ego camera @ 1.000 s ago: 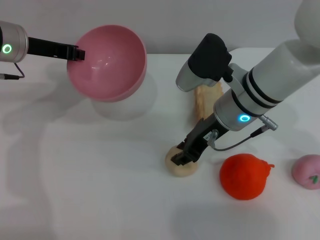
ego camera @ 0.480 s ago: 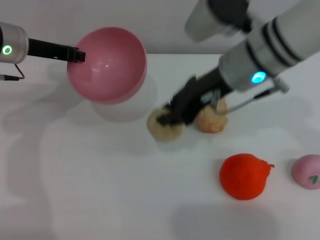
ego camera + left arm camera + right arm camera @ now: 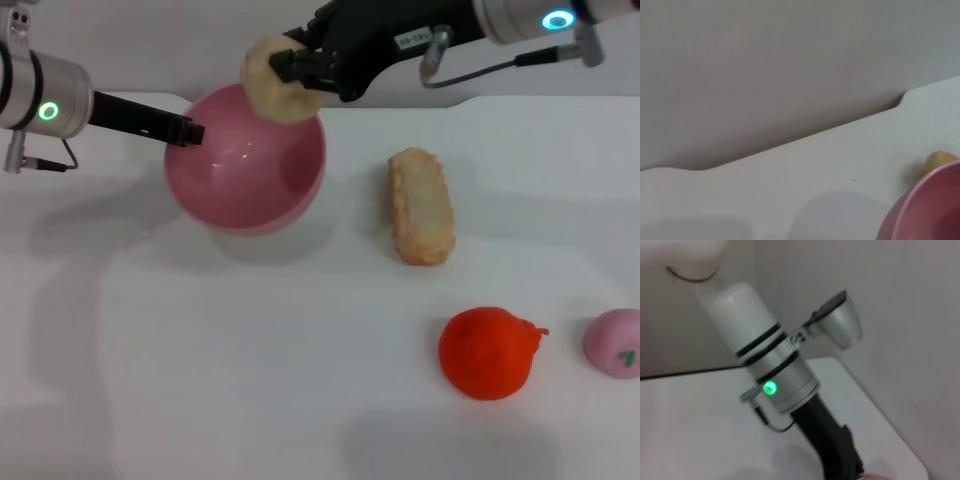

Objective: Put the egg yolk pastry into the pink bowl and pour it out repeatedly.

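The right gripper (image 3: 292, 72) holds the egg yolk pastry (image 3: 276, 93) pinched in its fingers, poised directly above the far rim of the pink bowl (image 3: 245, 160). The bowl's hollow lies just below and toward the robot, so letting go should drop the pastry inside. The left gripper (image 3: 190, 131) grips the bowl's rim on its own side, apparently lifted off the white table (image 3: 250, 350). A long bread (image 3: 420, 205) lies to the right, well apart.

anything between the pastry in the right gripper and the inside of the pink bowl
Nothing visible. The right gripper holds the egg yolk pastry just above the far rim of the pink bowl, which the left gripper grips by its rim; the bowl's inside looks empty.
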Available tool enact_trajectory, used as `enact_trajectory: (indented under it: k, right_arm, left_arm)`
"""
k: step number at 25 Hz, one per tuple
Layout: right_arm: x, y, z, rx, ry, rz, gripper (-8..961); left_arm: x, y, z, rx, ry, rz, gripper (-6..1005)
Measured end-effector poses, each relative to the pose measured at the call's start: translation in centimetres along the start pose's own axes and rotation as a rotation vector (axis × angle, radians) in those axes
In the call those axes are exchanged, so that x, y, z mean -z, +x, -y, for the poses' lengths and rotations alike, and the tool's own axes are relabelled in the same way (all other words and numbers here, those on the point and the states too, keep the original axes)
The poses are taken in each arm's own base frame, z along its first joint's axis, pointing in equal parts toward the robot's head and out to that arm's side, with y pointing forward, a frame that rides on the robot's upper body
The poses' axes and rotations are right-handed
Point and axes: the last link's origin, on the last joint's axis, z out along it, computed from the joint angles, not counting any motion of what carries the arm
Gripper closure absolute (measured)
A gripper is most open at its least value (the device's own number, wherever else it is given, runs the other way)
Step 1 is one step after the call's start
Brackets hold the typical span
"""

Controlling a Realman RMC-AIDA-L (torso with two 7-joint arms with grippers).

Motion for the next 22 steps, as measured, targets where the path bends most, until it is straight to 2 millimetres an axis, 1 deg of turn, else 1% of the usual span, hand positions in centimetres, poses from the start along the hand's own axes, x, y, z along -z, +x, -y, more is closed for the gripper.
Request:
enact_trajectory:
  k: [1, 2, 5, 6, 7, 10, 14, 15, 18, 21, 22]
  right_arm:
    - [-0.4, 0.1, 0.1, -0.006, 0.003, 0.0, 763]
    - [-1.0, 0.4, 0.4, -0.02, 0.004, -0.013, 767]
    - [-3.1, 1.5, 1.4, -0.071, 0.01, -0.045, 804]
    - [-3.6, 1.8, 1.6, -0.08, 0.017, -0.048, 786]
    - [-4.0, 2.0, 1.8, -0.084, 0.027, -0.047, 769]
    - [-4.2, 2.5, 2.2, -0.09, 0.06, -0.03, 716]
    - [-2.7, 2.7, 2.8, -0.093, 0.134, 0.033, 517]
    - [-1.9, 3.0, 3.1, -0.099, 0.173, 0.061, 467]
    - [0.3, 4.0, 4.1, -0.116, 0.294, 0.162, 389]
    - [2.2, 5.4, 4.2, -0.119, 0.368, 0.285, 311]
    - [2.9, 6.0, 4.2, -0.114, 0.39, 0.338, 311]
  left_arm:
    - [0.0, 0.0, 0.0, 0.0, 0.0, 0.0, 956]
    - [-0.2, 0.1, -0.5, -0.01, -0.013, 0.007, 956]
    - [-0.2, 0.1, -0.5, -0.01, -0.013, 0.007, 956]
    - [-0.4, 0.2, -1.0, -0.02, -0.025, 0.011, 956]
    - [-0.7, 0.8, -1.9, -0.055, -0.05, 0.013, 956]
    - [-0.9, 1.0, -2.3, -0.074, -0.058, 0.013, 956]
    - [-1.1, 1.2, -2.6, -0.106, -0.057, 0.009, 956]
    - [-1.1, 1.3, -2.7, -0.123, -0.055, 0.001, 956]
    - [-1.3, 1.8, -3.1, -0.222, -0.025, -0.057, 956]
    - [-1.7, 2.1, -3.4, -0.299, 0.022, -0.101, 957]
    - [-1.8, 2.1, -3.5, -0.317, 0.039, -0.12, 957]
